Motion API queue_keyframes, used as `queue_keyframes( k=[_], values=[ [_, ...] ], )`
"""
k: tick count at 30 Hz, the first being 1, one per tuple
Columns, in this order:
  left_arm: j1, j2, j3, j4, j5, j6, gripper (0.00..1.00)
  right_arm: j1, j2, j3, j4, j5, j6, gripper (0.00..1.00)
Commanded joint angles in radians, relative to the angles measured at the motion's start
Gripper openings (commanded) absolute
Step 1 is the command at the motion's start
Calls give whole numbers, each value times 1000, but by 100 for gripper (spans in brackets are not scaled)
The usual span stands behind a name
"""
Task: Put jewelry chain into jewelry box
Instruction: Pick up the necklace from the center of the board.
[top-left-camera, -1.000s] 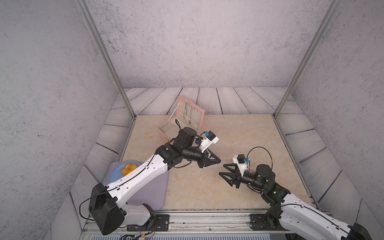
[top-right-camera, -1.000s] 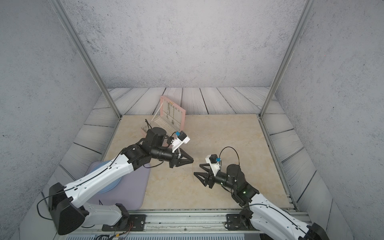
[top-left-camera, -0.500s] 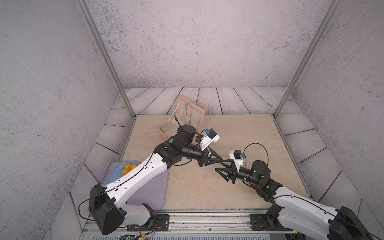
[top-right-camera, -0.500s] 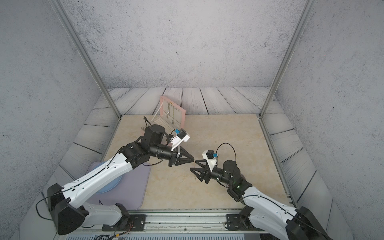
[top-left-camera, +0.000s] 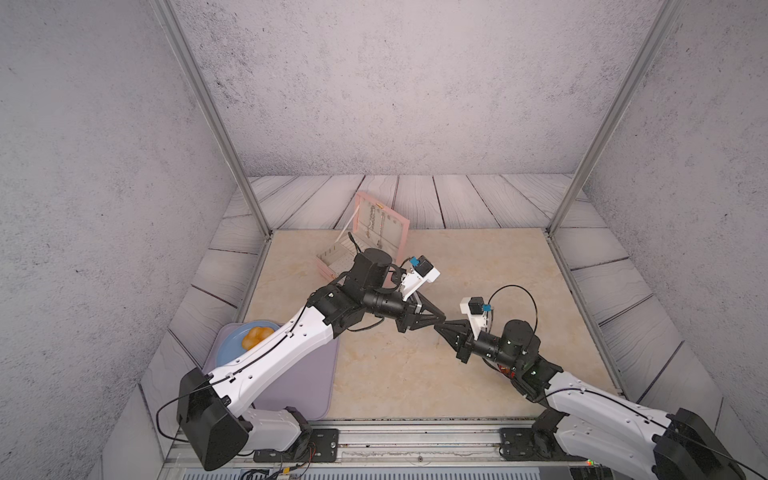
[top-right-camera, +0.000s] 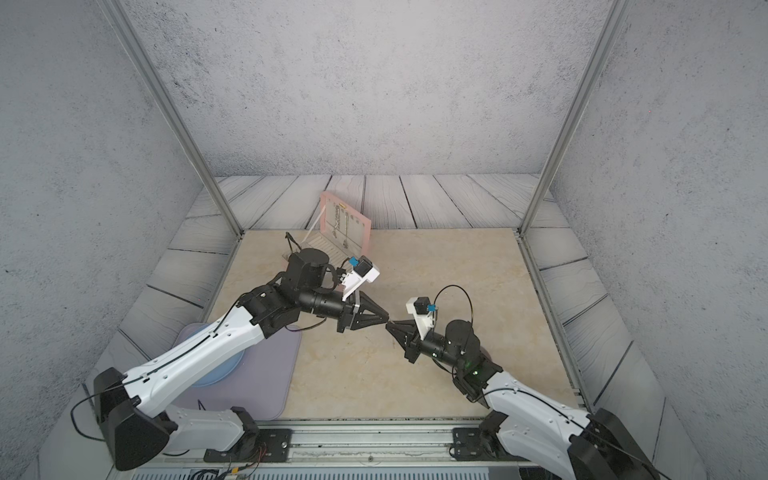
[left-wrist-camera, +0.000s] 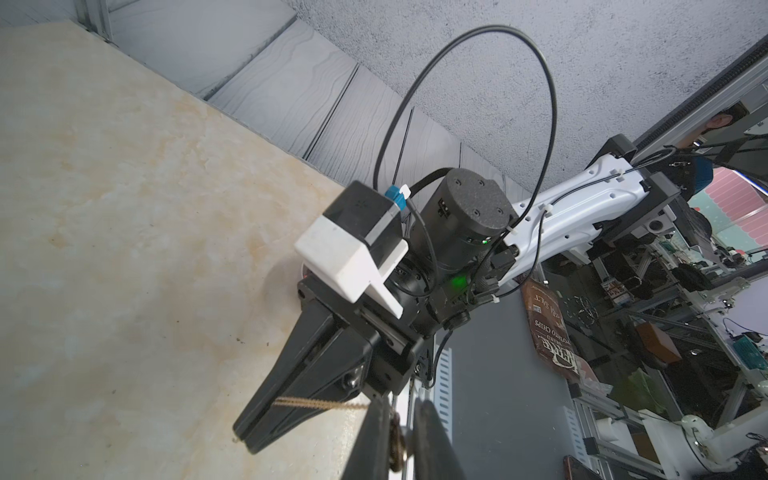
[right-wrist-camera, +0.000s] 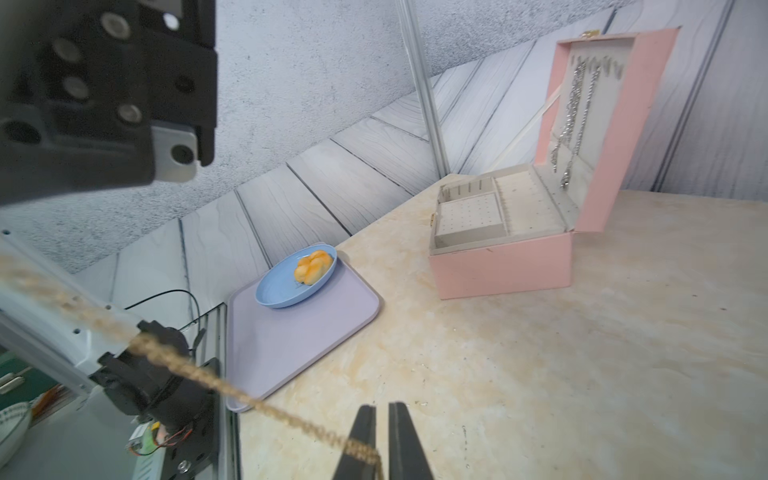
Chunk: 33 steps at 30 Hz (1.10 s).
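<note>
Desk, beige marble top, read in both top views with 12 o'clock at the far wall.

Left arm reaches in from 7 o'clock, right arm from 5 o'clock. Their tips meet nose to nose close to the desk's centre, raised off the surface.

Lilac tray at 8 o'clock on the desk's edge, partly under the left arm.

Jewelry box at 11 o'clock near the far edge: pale pink, lid standing open, cream lining, slotted compartments in the base. Two silvery chains hang from hooks inside the lid. The left wrist hides part of the base in both top views.

Blue plate on the tray's far corner, with an orange bun on it.

Left fingers pressed together, pinching a small bunch of the jewelry chain. Right fingers also pressed together, pinching the same chain near its other end, with a short tail poking out at their tips.

Jewelry chain: fine, gold, drawn in a short line between the two sets of fingers, in the air over mid-desk, well apart from the box. Too thin to make out in either top view.
</note>
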<state>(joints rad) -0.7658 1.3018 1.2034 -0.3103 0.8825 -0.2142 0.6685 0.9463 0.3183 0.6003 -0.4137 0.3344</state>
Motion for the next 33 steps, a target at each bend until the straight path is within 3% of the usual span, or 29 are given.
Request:
queue_keyframes(
  k=[1, 7, 15, 24, 33],
  values=[
    [14, -72, -49, 56, -21, -30, 1, -1, -68, 53, -156, 117, -81, 9],
    [30, -120, -143, 96, -38, -70, 1, -1, -147, 104, -311, 170, -173, 1],
    [40, -106, -279, 180, -123, -68, 1, -1, -144, 212, -432, 168, -367, 1],
    [46, -12, -345, 298, -198, -74, 2, 6, -64, 413, -709, 265, -653, 1],
    [46, 140, -340, 413, -166, -83, 3, 20, 14, 524, -853, 355, -828, 1]
  ],
)
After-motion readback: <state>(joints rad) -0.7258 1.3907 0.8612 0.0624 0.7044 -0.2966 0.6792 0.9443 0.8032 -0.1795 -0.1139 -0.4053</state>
